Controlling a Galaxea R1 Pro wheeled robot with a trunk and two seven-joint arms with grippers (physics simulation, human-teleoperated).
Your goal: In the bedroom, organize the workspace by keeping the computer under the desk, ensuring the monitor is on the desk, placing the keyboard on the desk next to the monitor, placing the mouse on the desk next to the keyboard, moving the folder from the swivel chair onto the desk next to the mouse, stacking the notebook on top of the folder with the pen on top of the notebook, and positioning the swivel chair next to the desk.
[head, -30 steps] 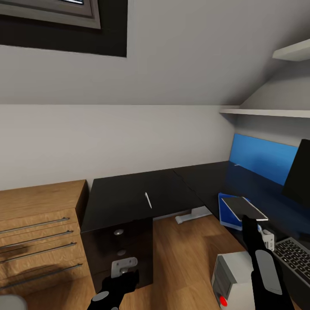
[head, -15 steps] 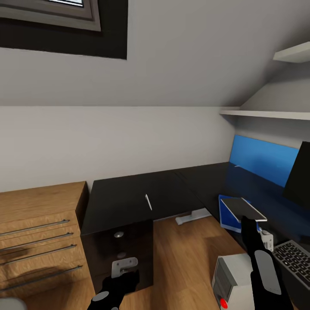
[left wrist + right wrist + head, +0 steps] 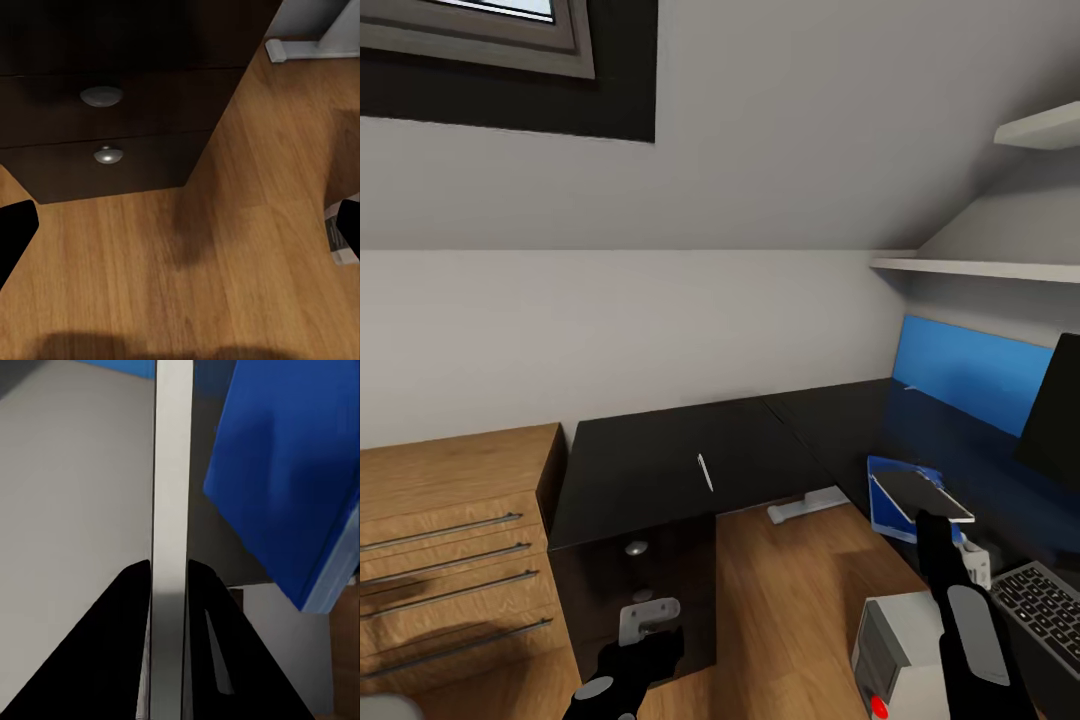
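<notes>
Under a sloped ceiling, black L-shaped desk [image 3: 650, 465] runs into the corner; pen [image 3: 704, 471] lies near its front edge, above the drawer unit [image 3: 635, 590]. Right gripper [image 3: 169, 577] clamps the notebook [image 3: 920, 495] edge-on, over the blue folder [image 3: 892, 500] at the desk's front edge. Keyboard [image 3: 1050, 610] and monitor [image 3: 1055, 415] sit further right. Left gripper [image 3: 180, 232] spread wide, holding nothing, over wood floor [image 3: 225, 262]. Light-wood cabinet [image 3: 450, 540] stands left.

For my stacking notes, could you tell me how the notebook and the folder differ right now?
The notebook is grey and smaller; the folder is bright blue and wider. The notebook is gripped at its edge by the right claw and held above the folder; the folder lies on the desk. Both are thin flat rectangles.
</notes>
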